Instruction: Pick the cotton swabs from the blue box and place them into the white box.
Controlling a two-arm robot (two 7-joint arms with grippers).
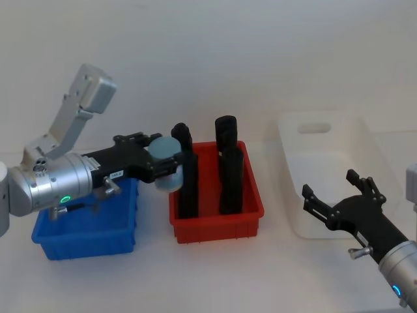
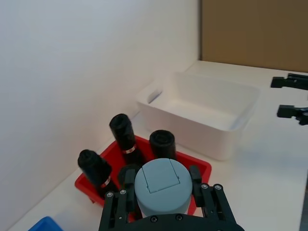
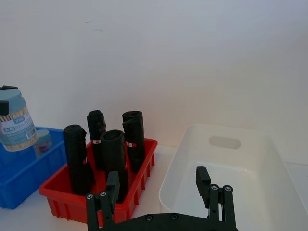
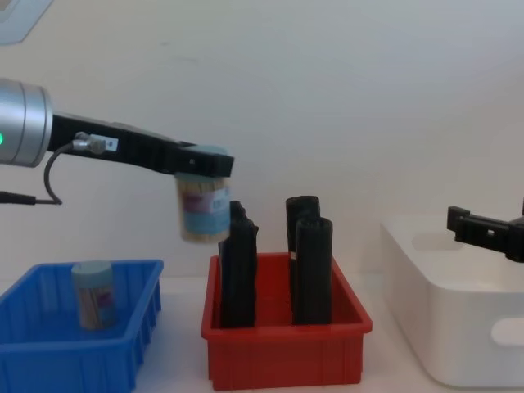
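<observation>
Blue, red, white: a bright blue ribbed plastic bin [image 1: 85,244], a red plastic bin [image 1: 215,228], a smooth white plastic bin [image 1: 290,153].
The clear jar of pale cotton swabs [image 4: 202,205] carries a grey-blue lid and light blue label, as does the second jar [image 4: 93,293]. The tall black cylinders [image 4: 313,270] wear small red-and-white bands. The left gripper [image 1: 164,163] and right gripper [image 1: 329,184] are black, on silver arms [image 1: 52,186].

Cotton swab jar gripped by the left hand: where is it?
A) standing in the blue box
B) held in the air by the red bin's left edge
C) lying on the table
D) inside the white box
B: the left hand holds the cotton swab jar in the air, its base above the red bin's left rim.
</observation>
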